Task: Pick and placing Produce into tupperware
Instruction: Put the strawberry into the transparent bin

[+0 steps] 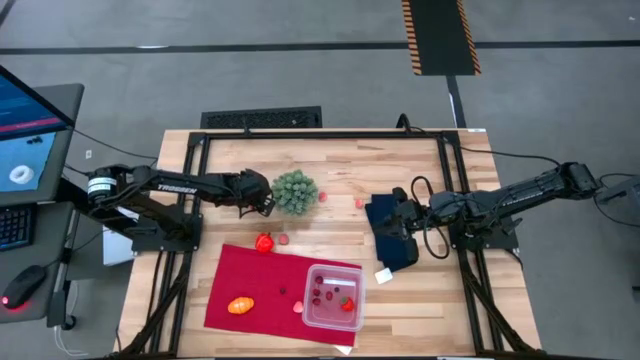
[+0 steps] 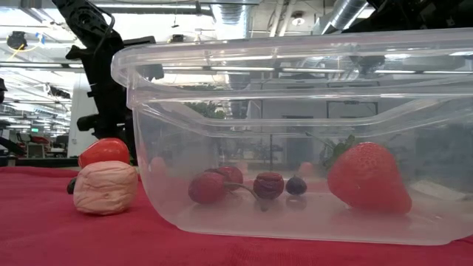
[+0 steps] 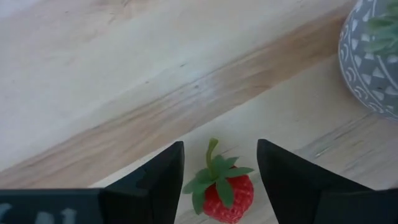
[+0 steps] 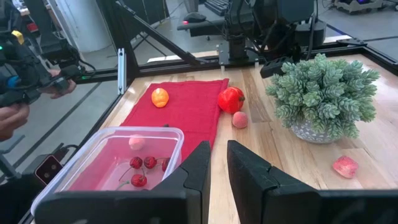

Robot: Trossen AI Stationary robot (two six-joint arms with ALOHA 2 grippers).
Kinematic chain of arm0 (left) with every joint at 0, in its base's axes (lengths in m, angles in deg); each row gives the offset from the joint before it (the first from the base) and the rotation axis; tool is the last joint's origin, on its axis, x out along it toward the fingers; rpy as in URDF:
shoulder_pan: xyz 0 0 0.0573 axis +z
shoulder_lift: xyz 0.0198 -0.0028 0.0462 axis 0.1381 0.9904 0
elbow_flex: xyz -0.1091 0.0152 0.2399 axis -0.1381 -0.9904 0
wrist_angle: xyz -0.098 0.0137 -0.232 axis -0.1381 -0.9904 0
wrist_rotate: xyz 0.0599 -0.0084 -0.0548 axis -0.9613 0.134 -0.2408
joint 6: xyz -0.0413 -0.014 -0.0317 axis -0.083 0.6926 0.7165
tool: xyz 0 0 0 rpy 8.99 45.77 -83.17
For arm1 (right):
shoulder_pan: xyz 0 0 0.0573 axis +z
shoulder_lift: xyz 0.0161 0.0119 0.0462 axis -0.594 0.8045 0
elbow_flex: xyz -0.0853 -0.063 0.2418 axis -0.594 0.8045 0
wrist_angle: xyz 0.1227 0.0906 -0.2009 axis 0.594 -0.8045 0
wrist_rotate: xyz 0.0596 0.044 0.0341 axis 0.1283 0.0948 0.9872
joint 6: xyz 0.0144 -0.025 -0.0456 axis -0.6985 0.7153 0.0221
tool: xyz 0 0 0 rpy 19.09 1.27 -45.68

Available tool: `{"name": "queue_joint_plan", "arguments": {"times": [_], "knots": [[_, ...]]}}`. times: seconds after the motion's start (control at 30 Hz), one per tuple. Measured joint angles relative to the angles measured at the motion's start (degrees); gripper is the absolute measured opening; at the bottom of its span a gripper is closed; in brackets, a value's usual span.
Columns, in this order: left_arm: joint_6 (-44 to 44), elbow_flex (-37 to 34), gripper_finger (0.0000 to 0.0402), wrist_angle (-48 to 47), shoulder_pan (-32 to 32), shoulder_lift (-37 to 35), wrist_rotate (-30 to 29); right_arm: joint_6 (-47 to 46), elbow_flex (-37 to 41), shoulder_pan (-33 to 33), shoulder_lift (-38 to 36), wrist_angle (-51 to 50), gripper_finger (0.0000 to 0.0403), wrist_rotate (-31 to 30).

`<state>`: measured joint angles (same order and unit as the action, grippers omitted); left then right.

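Note:
My left gripper (image 1: 262, 203) (image 3: 221, 177) stands open beside the green plant (image 1: 295, 192), pointing steeply down. A small red strawberry (image 3: 224, 190) lies on the wood between its fingers, apart from both. The clear tupperware (image 1: 333, 297) sits at the near right of the red cloth (image 1: 265, 280); inside it are a strawberry (image 2: 368, 177) and cherries (image 2: 222, 185). A red fruit (image 1: 264, 242), a pink bit (image 1: 283, 239) and an orange oval (image 1: 240, 305) lie outside it. My right gripper (image 1: 395, 215) (image 4: 219, 155) hovers over the dark blue cloth (image 1: 395, 245), a narrow gap between its fingers and nothing in it.
The plant's grey patterned pot (image 3: 373, 62) stands close to my left gripper. Another small red piece (image 1: 358, 203) lies on the wood between plant and blue cloth. A pink lump (image 2: 106, 187) rests on the red cloth just outside the tupperware's wall. A person's hand (image 4: 12, 118) shows beyond the table.

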<state>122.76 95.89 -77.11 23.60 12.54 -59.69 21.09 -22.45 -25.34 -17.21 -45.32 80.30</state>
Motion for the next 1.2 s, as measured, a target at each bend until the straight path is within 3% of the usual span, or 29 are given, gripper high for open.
{"name": "queue_joint_plan", "arguments": {"times": [0.27, 1.2], "knots": [[1.75, 0.00, 0.0194, 0.85, 0.14, 0.00, -2.09, 0.00, 0.00, 0.01, 0.01, -0.01, 0.0077, 0.00], [9.18, -0.02, 0.0194, -1.63, 0.24, 0.02, -1.37, 0.00, 0.00, 0.01, 0.00, 0.00, 0.0077, 0.00]]}}
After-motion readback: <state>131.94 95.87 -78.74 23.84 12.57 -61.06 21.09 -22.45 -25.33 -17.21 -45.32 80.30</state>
